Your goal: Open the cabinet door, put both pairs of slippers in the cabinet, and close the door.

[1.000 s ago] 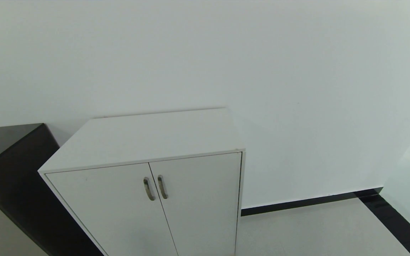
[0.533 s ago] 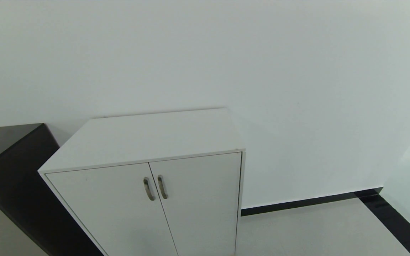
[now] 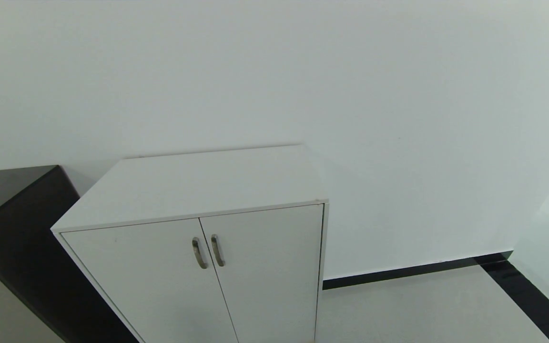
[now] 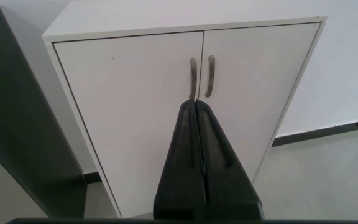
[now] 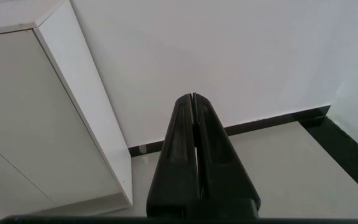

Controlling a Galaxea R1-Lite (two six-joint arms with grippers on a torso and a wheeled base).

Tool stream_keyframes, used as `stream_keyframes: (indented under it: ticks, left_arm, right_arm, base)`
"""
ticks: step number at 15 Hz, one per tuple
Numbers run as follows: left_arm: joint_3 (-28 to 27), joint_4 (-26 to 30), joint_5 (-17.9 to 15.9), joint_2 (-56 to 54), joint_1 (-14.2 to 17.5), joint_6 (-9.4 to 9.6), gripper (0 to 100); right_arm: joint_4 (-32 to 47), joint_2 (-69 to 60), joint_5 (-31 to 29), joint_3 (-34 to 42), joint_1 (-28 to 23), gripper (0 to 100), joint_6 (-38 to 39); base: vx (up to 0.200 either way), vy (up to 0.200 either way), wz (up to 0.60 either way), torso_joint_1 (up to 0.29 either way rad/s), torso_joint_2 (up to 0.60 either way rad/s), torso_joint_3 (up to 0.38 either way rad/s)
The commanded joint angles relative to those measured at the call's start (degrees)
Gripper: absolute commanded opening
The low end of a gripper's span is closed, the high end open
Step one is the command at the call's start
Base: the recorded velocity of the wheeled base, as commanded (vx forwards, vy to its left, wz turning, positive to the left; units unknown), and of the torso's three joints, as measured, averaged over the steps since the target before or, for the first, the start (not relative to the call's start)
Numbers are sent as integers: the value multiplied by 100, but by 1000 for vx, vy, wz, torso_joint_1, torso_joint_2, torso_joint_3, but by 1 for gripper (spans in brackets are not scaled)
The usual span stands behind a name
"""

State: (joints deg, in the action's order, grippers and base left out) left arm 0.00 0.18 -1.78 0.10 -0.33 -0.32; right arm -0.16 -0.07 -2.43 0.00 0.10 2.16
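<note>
1. Wall [image 3: 398, 95]: plain white, behind everything; a second wall meets it at the far right corner.
2. Floor [image 3: 422, 309]: pale and smooth, edged by a black skirting strip [image 3: 412, 272] along the foot of both walls.
3. Cabinet [image 3: 198, 186]: white, upright, long axis vertical, back to the wall, front facing the robot and turned slightly to its right.
4. Dark unit [image 3: 22, 238]: stands left of the cabinet, with a narrow gap between them.
5. Left door [image 3: 146, 286] and right door [image 3: 269, 267]: both shut, meeting at a central seam.
6. Left gripper [image 4: 196, 106]: fingers pressed together, aimed at the seam just under the handles; contact cannot be told.
7. Right gripper [image 5: 193, 99]: fingers together, aimed at the wall right of the cabinet.
8. Handles [image 3: 199, 253] [image 3: 217, 250]: two metal bars, vertical, side by side across the seam.
</note>
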Motion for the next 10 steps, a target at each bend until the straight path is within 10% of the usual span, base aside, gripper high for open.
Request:
stream_keyframes:
  ticks: [1, 10]
  left_arm:
    - [0, -1, 2, -1, -2, -3, 0]
    - [0, -1, 2, -1, -2, -3, 0]
  right_arm:
    - [-2, 7, 5, 0, -1, 0, -40]
    - [16, 7, 330, 0, 8, 0, -576]
  base:
    - [0, 0, 0, 0, 0, 0]
    - [0, 0, 0, 0, 0, 0]
